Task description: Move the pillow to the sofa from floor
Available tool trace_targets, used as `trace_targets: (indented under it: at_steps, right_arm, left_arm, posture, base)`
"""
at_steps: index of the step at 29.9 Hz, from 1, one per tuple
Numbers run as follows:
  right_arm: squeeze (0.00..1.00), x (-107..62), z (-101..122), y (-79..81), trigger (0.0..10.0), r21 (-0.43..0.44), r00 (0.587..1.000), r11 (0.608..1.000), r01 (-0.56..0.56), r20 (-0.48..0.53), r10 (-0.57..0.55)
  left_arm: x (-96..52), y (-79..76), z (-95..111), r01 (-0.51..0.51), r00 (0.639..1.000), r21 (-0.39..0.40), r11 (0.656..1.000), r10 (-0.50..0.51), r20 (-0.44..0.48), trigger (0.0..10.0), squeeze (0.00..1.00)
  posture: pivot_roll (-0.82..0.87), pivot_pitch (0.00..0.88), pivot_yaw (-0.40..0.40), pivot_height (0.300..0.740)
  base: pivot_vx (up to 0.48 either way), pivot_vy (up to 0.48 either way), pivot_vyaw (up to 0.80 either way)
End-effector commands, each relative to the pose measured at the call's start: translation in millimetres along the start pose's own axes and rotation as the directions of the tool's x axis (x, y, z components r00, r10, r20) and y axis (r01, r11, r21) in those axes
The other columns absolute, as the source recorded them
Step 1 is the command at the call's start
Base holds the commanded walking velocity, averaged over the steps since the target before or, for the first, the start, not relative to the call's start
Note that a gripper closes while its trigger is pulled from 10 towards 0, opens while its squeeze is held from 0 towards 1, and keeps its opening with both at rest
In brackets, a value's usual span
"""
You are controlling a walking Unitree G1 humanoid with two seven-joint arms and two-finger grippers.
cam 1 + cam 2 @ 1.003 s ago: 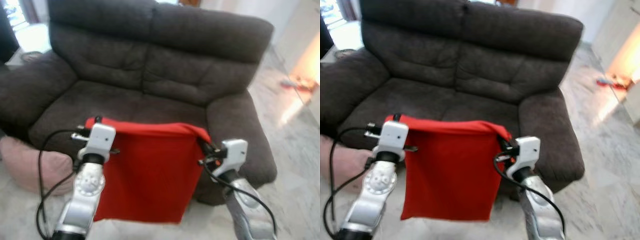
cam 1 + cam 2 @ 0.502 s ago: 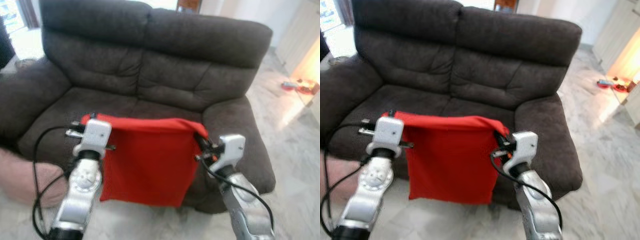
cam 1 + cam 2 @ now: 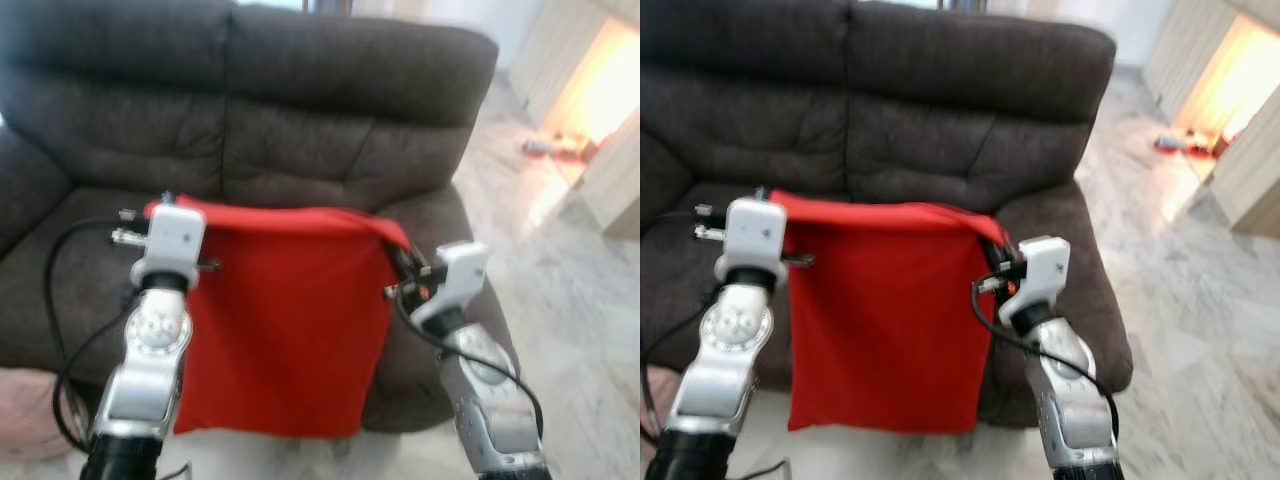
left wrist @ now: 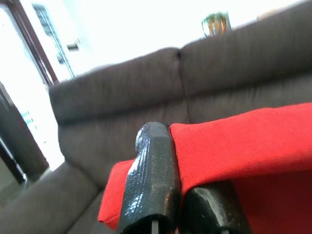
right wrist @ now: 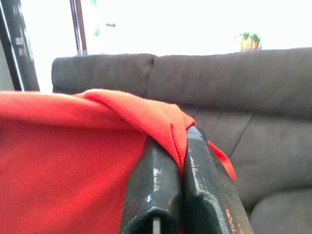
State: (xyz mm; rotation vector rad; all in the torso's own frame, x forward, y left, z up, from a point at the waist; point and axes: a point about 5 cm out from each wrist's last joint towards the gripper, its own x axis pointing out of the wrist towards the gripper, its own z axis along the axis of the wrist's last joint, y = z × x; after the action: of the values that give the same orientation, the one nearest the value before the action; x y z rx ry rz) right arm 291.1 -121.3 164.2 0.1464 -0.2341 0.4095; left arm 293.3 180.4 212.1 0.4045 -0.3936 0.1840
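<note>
Left gripper [image 4: 183,195]: fingers [image 4: 151,185] clamped on one upper corner of the red pillow [image 3: 285,320]. Right gripper [image 5: 183,183]: fingers [image 5: 153,190] pinching the opposite upper corner. The pillow hangs flat between both, off the floor, before the dark sofa [image 3: 300,110] seat. A pink cushion [image 3: 25,410] lies on the floor.

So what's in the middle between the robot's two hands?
The red pillow hangs stretched between them, its top corners pinched by the left tool and the right tool. The eye views show it, in front of the dark sofa.
</note>
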Motion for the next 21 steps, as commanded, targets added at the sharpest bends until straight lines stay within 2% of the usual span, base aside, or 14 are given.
trace_targets:
  at_steps: [1,7,11,15,19,21]
  right_arm:
    - [0.00,2.1,28.9,-6.4,10.0,-0.041,0.994,0.999,0.013,0.111,-0.008]
    - [0.00,9.1,38.7,-0.3,10.0,-0.047,0.990,0.999,-0.022,0.141,0.029]
    - [0.00,9.6,37.6,3.6,10.0,-0.061,0.991,0.997,-0.040,0.127,0.047]
    - [0.00,9.6,43.1,16.7,10.0,-0.084,0.981,0.988,-0.131,0.132,0.141]
    - [0.00,8.3,41.3,19.4,10.0,-0.087,0.979,0.984,-0.154,0.121,0.164]
    - [0.00,8.0,39.9,19.0,10.0,-0.087,0.980,0.984,-0.153,0.113,0.162]
  left_arm:
    - [4.3,2.9,32.8,-0.010,0.991,-0.022,1.000,0.012,0.133,10.0,0.00]
    - [7.7,13.3,39.5,-0.034,0.989,-0.005,0.999,0.034,0.145,10.0,0.00]
    - [5.4,14.0,39.4,-0.048,0.990,-0.005,0.999,0.048,0.133,10.0,0.00]
    - [4.5,13.6,42.9,-0.050,0.989,-0.004,0.999,0.050,0.136,10.0,0.00]
    - [6.4,13.9,43.8,-0.052,0.989,-0.002,0.999,0.052,0.136,10.0,0.00]
    - [6.9,13.8,43.7,-0.051,0.990,-0.002,0.999,0.051,0.135,10.0,0.00]
  posture:
    - [0.14,0.000,-0.081,0.740]
    - [0.16,0.000,-0.089,0.740]
    - [0.16,0.004,-0.094,0.740]
    - [0.15,0.006,-0.096,0.740]
    - [0.15,0.007,-0.097,0.740]
    - [0.15,0.009,-0.097,0.740]
  base:
    - [0.326,0.000,0.00]
    - [0.325,0.000,0.00]
    - [0.325,0.000,0.00]
    - [0.322,0.000,0.00]
    - [0.324,0.000,0.00]
    - [0.322,0.000,0.59]
